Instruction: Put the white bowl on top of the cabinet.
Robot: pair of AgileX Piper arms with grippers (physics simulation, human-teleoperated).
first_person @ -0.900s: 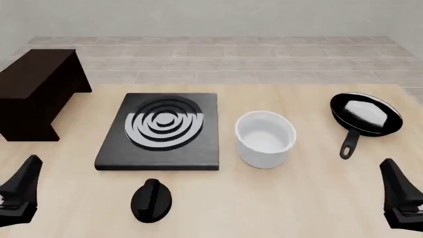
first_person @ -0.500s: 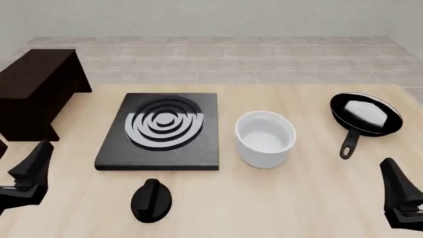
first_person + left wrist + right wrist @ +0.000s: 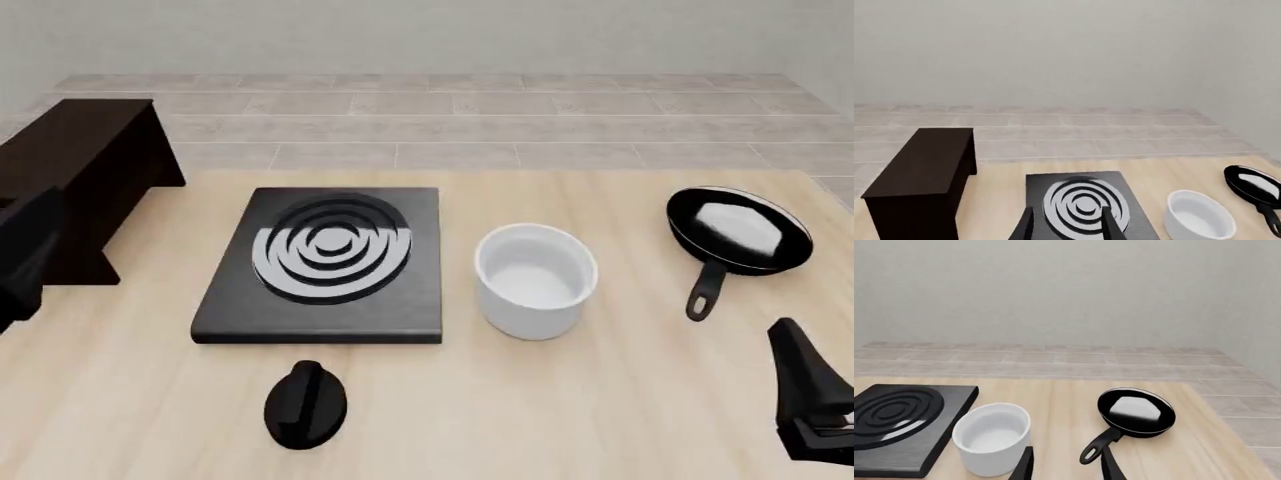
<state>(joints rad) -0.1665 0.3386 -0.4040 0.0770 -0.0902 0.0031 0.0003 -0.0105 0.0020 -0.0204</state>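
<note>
The white bowl point(image 3: 535, 280) stands upright and empty on the table, just right of the stove plate; it also shows in the left wrist view point(image 3: 1199, 217) and the right wrist view point(image 3: 992, 437). The dark brown cabinet point(image 3: 80, 175) stands at the far left, its flat top bare point(image 3: 924, 170). My left gripper point(image 3: 1067, 227) is open and empty, raised at the left edge in front of the cabinet. My right gripper point(image 3: 1067, 467) is open and empty at the near right corner point(image 3: 807, 400), well short of the bowl.
A black stove plate point(image 3: 327, 260) with grey rings lies between cabinet and bowl. A black knob point(image 3: 306, 403) lies in front of it. A black frying pan point(image 3: 738, 230) sits at the right, handle toward me. Tiled floor lies beyond the table's far edge.
</note>
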